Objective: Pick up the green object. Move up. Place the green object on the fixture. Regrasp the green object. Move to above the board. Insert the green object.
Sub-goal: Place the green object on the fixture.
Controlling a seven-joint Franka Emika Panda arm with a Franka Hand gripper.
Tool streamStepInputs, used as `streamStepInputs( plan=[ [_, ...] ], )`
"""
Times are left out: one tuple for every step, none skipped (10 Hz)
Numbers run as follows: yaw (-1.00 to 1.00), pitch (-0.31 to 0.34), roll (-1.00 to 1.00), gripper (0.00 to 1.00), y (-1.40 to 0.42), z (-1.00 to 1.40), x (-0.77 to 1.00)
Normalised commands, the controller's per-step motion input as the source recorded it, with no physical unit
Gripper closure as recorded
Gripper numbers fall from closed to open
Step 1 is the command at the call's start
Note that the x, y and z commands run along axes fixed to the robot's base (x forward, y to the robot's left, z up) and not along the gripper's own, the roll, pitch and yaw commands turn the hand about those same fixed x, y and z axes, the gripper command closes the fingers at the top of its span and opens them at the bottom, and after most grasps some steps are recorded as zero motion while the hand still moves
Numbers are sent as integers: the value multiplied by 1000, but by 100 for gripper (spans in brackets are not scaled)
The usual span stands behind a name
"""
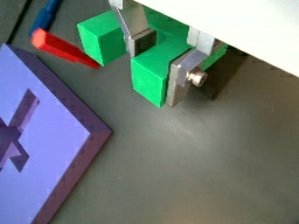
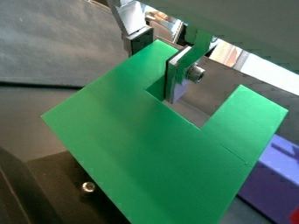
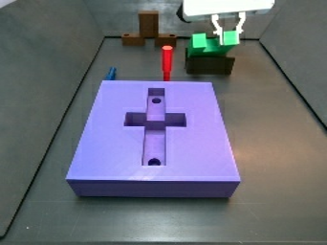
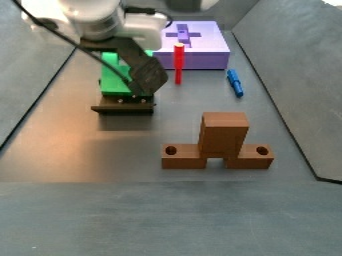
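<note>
Green object (image 3: 204, 43) in claw (image 3: 225, 38), over fixture (image 3: 209, 64)

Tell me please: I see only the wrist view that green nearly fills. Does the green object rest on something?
Observer: No. In both side views the green object is held just above the fixture.
Operator: Where is the board?
Observer: The board lies apart from the fixture, and a red peg stands between them.
Operator: And the gripper?
Observer: In a wrist view the gripper is over the fixture, and its jaws seem shut on one prong.
</note>
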Motion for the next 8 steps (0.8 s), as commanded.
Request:
streamStepInputs(
  plan=[
    [-100,14,-186,100,57,-289,314],
    [-89,134,0,100,183,-220,337],
    [-129,151,0,100,289,-203,354],
    [-91,89,0,100,177,-217,191],
    [-3,0,0,100,0,-171,0],
    [0,0,-80,100,0,-129,-6],
    [0,-26,-169,100,0,-100,0],
    [0,0,0,100,0,0,0]
  ],
)
